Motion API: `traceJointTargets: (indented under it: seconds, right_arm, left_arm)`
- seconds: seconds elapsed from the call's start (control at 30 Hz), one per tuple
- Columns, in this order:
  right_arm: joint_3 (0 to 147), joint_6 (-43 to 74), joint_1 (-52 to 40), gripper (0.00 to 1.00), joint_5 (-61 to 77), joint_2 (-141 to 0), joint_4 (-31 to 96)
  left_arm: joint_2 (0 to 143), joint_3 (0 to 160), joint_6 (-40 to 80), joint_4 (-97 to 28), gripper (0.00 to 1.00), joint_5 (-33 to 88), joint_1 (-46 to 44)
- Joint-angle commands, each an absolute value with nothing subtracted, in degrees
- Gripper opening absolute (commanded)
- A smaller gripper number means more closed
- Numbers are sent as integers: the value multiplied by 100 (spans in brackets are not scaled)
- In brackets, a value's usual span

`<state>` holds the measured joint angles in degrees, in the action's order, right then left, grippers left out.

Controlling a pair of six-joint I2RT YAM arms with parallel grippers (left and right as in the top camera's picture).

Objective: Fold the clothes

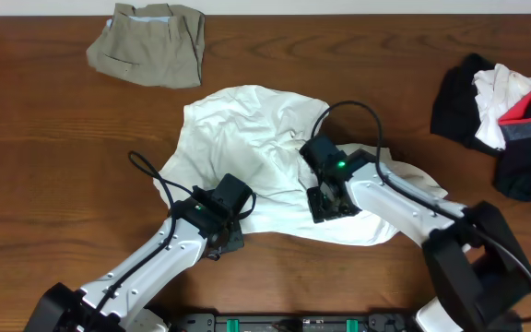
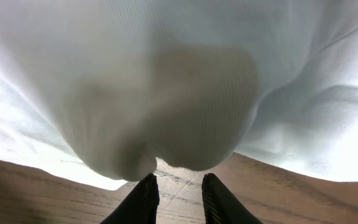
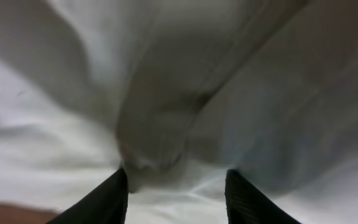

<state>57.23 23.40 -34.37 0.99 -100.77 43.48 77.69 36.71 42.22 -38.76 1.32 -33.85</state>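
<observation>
Lying at table (image 1: 44, 166) centre, white top (image 1: 247, 129), left gripper (image 2: 179, 178) at near edge, grip undeterminable, right gripper (image 3: 176, 174) fingers spread astride a fold, khaki garment (image 1: 150, 41) far left, clothes pile (image 1: 501, 111) far right, bare wood between.

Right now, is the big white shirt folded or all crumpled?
Crumpled, not folded. The big white fabric top lies in a wrinkly, lumpy heap on the brown wooden table, with no straight edges.

White top (image 1: 256, 148) — soft, thin matt cloth, finely ribbed and creased. Tabletop (image 1: 63, 166): brown wood grain, smooth with a faint sheen. Khaki garment (image 1: 150, 41) is heavier matt cloth. Left arm (image 1: 155, 263) — glossy white plastic shell; left tool (image 2: 178, 186) has matt black fingers (image 2: 143, 202).
</observation>
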Motion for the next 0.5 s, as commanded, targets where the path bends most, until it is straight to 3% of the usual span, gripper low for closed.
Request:
traceJointTargets:
  seconds: [0.0,0.37,0.47]
  right_arm:
    - [5697,2329,-3489,45,-134,-10175,4222]
    - [5892,2596,-3367,1,-676,-10175,4077]
    - [6023,2615,-3223,2,-1070,-10175,4150]
  left_arm:
    - [7817,3632,4254,-3889,27,64,-3376]
    - [7819,3632,4254,-3922,26,64,-3376]
    - [7819,3632,4254,-3933,26,62,-3376]
